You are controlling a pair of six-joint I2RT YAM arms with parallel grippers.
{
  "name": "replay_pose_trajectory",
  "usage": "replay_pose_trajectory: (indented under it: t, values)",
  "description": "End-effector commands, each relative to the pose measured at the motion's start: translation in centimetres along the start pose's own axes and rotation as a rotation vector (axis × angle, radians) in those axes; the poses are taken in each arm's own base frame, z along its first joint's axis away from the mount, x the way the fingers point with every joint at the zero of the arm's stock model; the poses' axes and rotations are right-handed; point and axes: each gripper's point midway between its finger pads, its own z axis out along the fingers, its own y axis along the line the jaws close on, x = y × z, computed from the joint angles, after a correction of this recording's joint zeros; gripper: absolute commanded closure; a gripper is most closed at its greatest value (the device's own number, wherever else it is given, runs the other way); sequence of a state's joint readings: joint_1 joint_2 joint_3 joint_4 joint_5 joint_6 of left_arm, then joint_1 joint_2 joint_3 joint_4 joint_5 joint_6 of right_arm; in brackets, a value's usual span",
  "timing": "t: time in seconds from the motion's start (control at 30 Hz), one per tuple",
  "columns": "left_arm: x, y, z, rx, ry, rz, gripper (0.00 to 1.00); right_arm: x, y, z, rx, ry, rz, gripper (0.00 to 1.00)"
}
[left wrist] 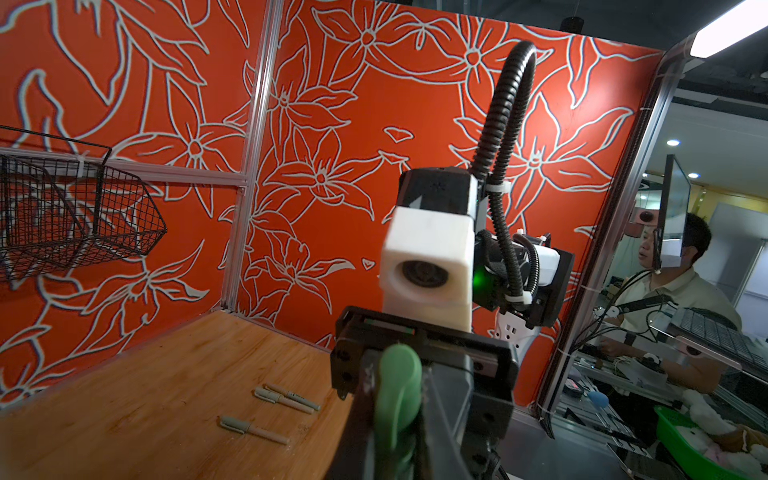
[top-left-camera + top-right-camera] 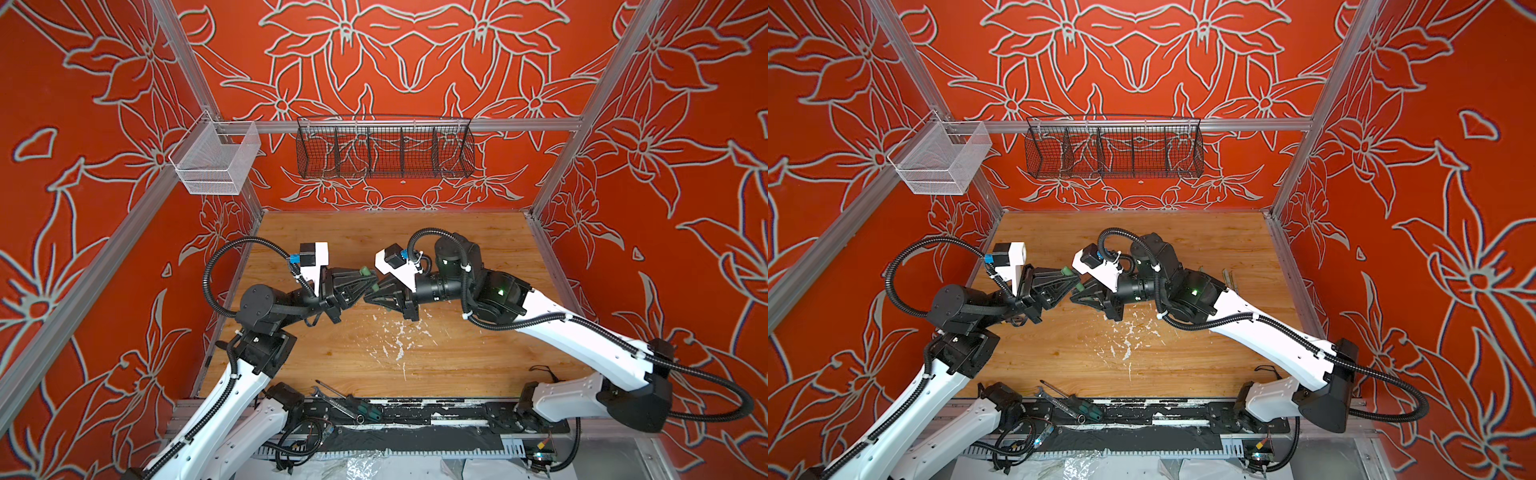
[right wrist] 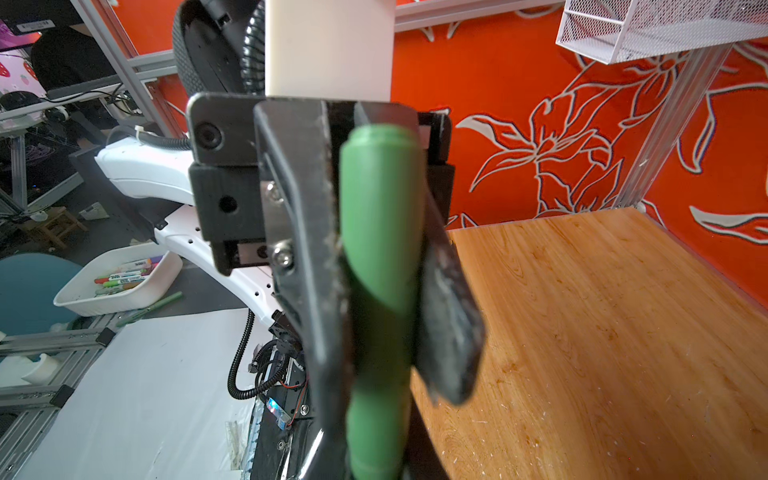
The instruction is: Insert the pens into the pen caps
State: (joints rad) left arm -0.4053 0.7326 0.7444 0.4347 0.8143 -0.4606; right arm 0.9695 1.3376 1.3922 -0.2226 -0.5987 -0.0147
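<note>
Overhead, in a top view, the left gripper [image 2: 368,277] and right gripper [image 2: 372,293] meet tip to tip above the table [image 2: 457,353]; from the left wrist, the left jaws clench a pale green piece [image 1: 397,395], cap or pen unclear, and three beige pens [image 1: 284,401] lie on the wood beyond; from the right wrist, the right jaws grasp a green pen [image 3: 380,249].

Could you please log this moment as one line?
left hand shut on green part | right hand shut on green pen | three pens lying on table
</note>
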Motion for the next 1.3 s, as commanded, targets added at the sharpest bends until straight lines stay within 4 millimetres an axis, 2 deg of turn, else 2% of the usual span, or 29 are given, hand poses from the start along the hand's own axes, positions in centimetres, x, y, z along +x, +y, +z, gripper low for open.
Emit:
replay_pose_trajectory:
  t: [0.0, 0.13, 0.23, 0.27, 0.3, 0.37, 0.43, 0.47, 0.53, 0.67, 0.73, 0.8, 0.87, 0.93, 1.0, 1.07, 1.13, 1.27]
  values:
    - [10.0, -0.9, -0.5, 0.126, 0.346, -0.312, 1.0, -12.1, 0.6, -4.6, 0.089, -0.433, -0.227, 1.0]
    - [8.6, -0.4, 0.3, 0.128, 0.317, -0.281, 1.0, -6.6, -0.4, -2.7, 0.076, -0.319, -0.086, 1.0]
    - [7.8, 0.1, 0.8, 0.128, 0.304, -0.271, 1.0, -2.8, -0.4, -2.0, 0.05, -0.249, 0.015, 1.0]
    - [7.7, 0.2, 0.9, 0.127, 0.303, -0.271, 0.96, -1.9, -0.4, -1.9, 0.045, -0.234, 0.039, 1.0]
    - [7.6, 0.5, 1.0, 0.124, 0.299, -0.273, 0.92, -0.8, -0.4, -1.8, 0.044, -0.213, 0.064, 1.0]
    - [7.2, 1.0, 1.0, 0.112, 0.28, -0.273, 0.73, 1.4, -0.6, -1.5, 0.06, -0.159, 0.102, 1.0]
    - [6.4, 1.5, 0.9, 0.093, 0.241, -0.274, 0.46, 3.9, -1.4, -1.4, 0.112, -0.091, 0.144, 1.0]
    - [5.9, 1.8, 0.7, 0.081, 0.218, -0.271, 0.39, 5.1, -1.9, -1.5, 0.142, -0.065, 0.164, 1.0]
    - [4.9, 2.3, 0.1, 0.047, 0.161, -0.252, 0.29, 7.8, -2.7, -1.7, 0.193, -0.01, 0.213, 1.0]
    - [3.6, 2.9, -1.0, -0.015, 0.094, -0.213, 0.15, 12.5, -5.0, -2.4, 0.308, 0.082, 0.337, 1.0]
    - [3.4, 3.3, -1.5, -0.043, 0.079, -0.203, 0.06, 14.6, -6.7, -3.2, 0.395, 0.122, 0.414, 1.0]
    - [3.5, 3.7, -1.8, -0.07, 0.082, -0.205, 0.02, 16.7, -9.0, -4.5, 0.507, 0.168, 0.507, 1.0]
    - [3.6, 4.2, -2.1, -0.104, 0.085, -0.205, 0.03, 19.6, -12.1, -6.6, 0.649, 0.247, 0.629, 1.0]
    - [4.0, 5.7, -2.6, -0.204, 0.093, -0.217, 0.03, 23.0, -15.0, -9.1, 0.797, 0.352, 0.716, 1.0]
    - [4.6, 7.7, -3.5, -0.34, 0.104, -0.226, 0.03, 25.3, -17.3, -11.0, 0.904, 0.432, 0.756, 1.0]
    - [5.4, 10.2, -5.2, -0.53, 0.125, -0.23, 0.03, 26.6, -19.2, -12.5, 0.97, 0.492, 0.772, 1.0]
    - [6.4, 13.0, -7.9, -0.761, 0.158, -0.224, 0.03, 28.1, -21.2, -14.1, 1.05, 0.585, 0.777, 1.0]
    - [7.5, 16.7, -13.6, -1.139, 0.213, -0.147, 0.03, 30.7, -24.0, -16.8, 1.144, 0.757, 0.812, 1.0]
